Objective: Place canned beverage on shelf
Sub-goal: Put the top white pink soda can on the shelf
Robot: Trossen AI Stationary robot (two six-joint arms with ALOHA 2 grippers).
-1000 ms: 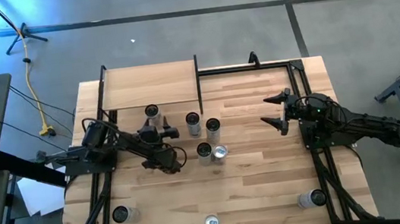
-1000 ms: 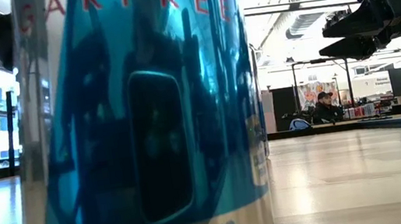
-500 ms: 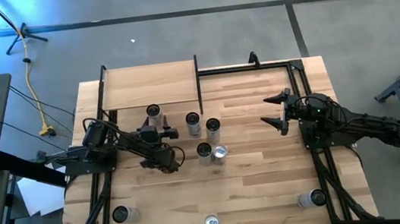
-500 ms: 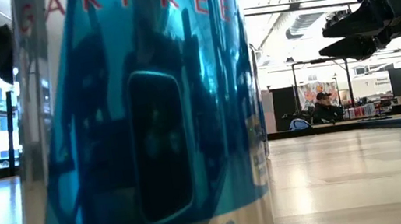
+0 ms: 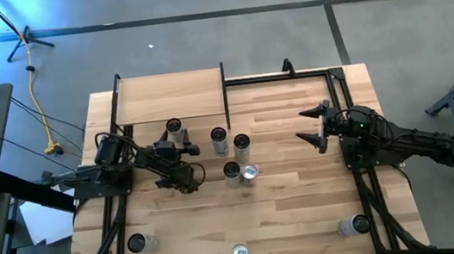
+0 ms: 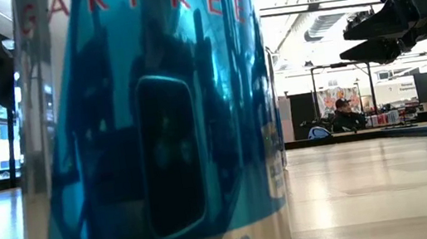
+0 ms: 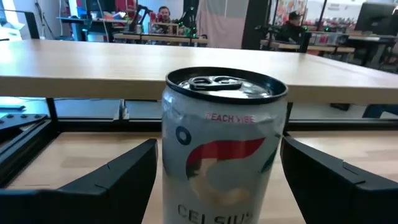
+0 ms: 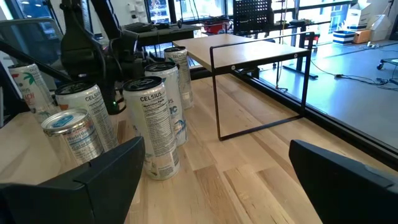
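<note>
Celsius can (image 7: 224, 149) upright just before shelf (image 5: 170, 97) front edge, between your left gripper (image 5: 178, 140) open fingers, untouched. Right gripper (image 5: 314, 127) open, well apart, clear tabletop (image 5: 289, 206) beneath.

Can (image 7: 224, 149): white, red and green swoosh, pink lettering, silver top. Nearest can (image 6: 148, 129): glossy blue, cream band at base, red letters. Shelf (image 5: 169, 97): pale plain wood, black posts. Worktop (image 5: 290, 215): striped pale planks. Floor cable (image 5: 40, 106): yellow.
</note>
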